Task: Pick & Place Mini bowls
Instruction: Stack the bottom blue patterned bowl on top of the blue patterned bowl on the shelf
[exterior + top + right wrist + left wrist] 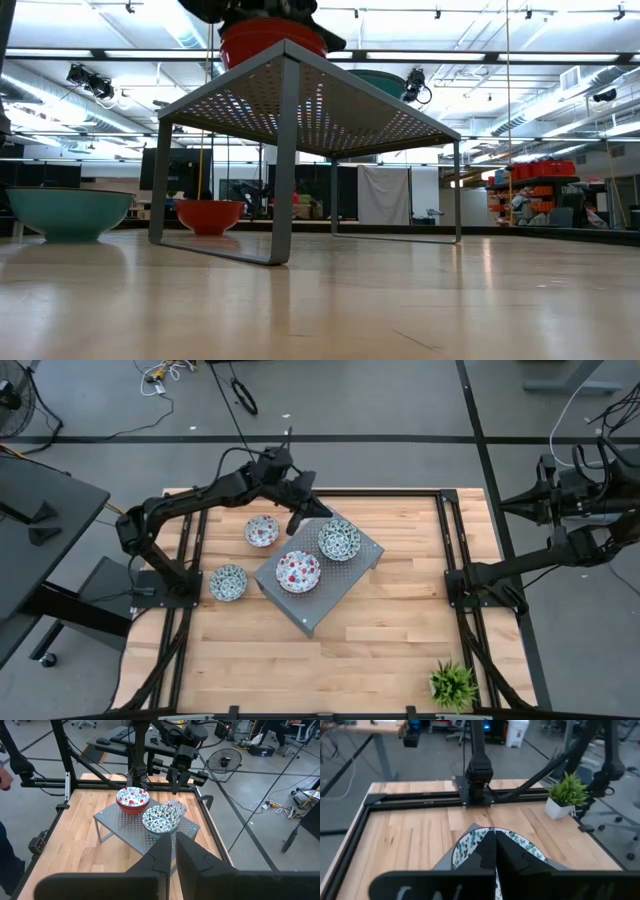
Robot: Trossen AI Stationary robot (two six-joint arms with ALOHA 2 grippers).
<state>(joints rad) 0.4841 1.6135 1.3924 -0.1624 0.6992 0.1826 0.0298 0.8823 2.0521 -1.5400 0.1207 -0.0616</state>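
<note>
Four mini bowls show. A red-patterned one (pixel 298 571) and a teal one (pixel 339 540) stand on a grey perforated stand (pixel 330 595). Another red one (pixel 262 530) and another teal one (pixel 228 582) rest on the table to the stand's left. My left gripper (pixel 295 520) is shut and hovers by the stand's far-left edge. In the left wrist view the left gripper (pixel 495 837) has the teal bowl (pixel 520 842) just ahead of it. My right gripper (pixel 173 845) is shut and waits off the table's right side. The other bowls are out of the left wrist view.
A small potted plant (pixel 452 682) stands at the table's near right corner. Black rails (pixel 450 540) run along the table's edges. The right arm (pixel 560 555) is folded beyond the right edge. Bare wood lies near and right of the stand.
</note>
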